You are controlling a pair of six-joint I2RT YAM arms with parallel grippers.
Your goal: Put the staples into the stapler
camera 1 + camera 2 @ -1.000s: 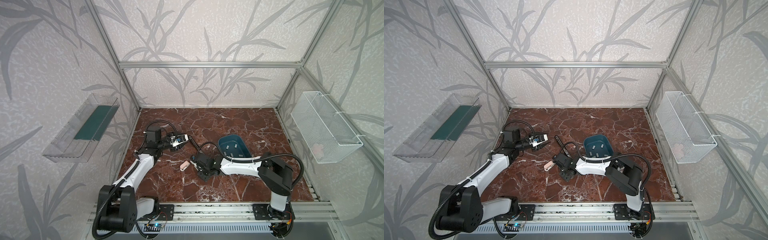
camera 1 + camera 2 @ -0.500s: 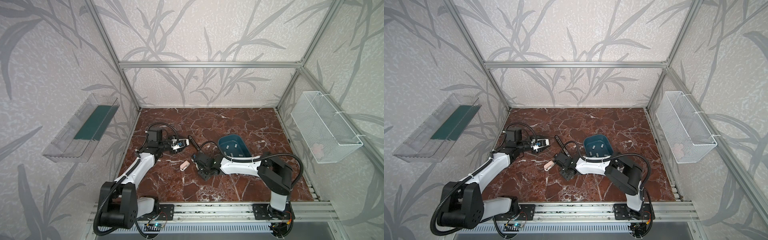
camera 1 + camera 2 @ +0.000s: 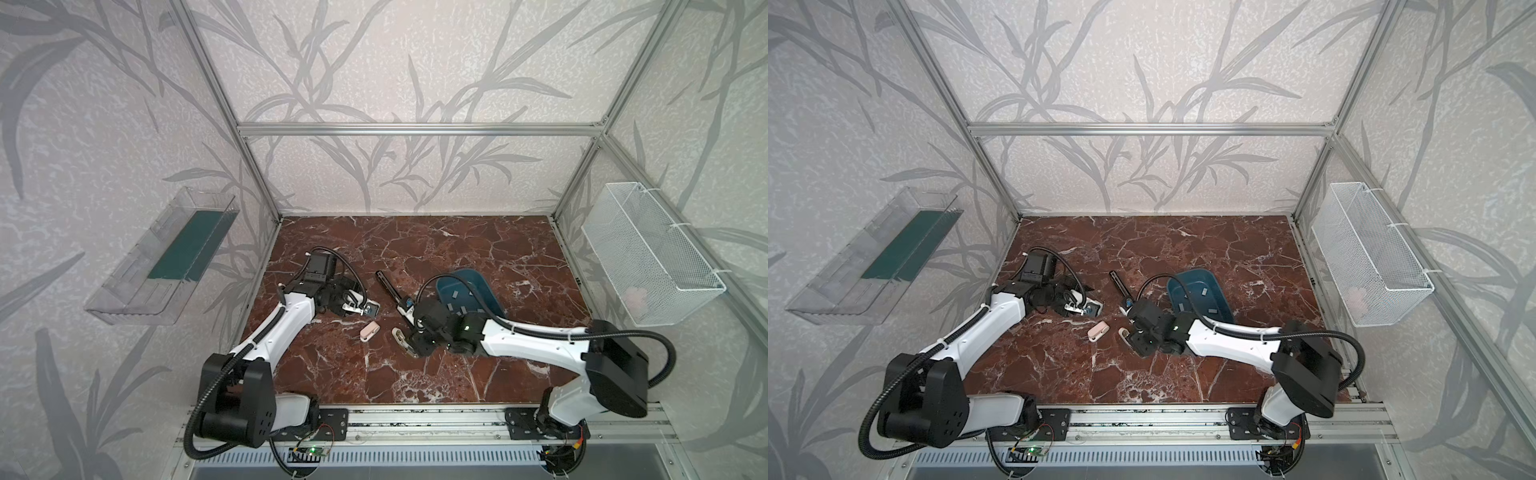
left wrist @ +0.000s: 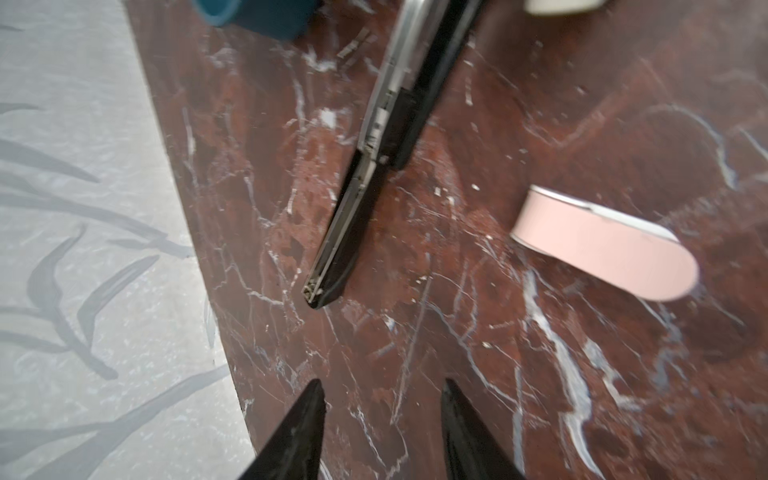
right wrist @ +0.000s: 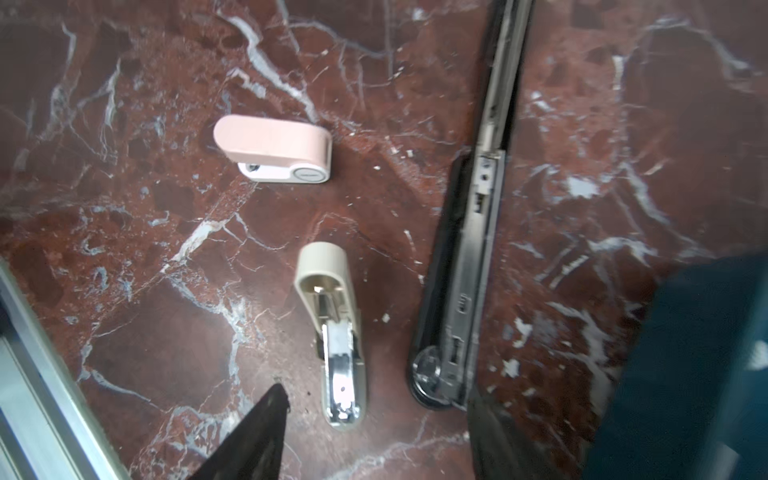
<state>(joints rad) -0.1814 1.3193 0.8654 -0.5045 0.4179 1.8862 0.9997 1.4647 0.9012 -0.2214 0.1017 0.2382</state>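
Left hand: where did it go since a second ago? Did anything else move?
The left hand moved toward the front of the table, closer to the pink stapler. The right hand moved to the right, uncovering part of the beige stapler. The black stapler and the blue tray of staples did not move.

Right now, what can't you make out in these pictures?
- Staples in the blue tray: top views, too small to count.
- Beige stapler: top views, mostly hidden under the right pincer.
- Long black stapler: both wrist views, one end cut off by the frame edge.
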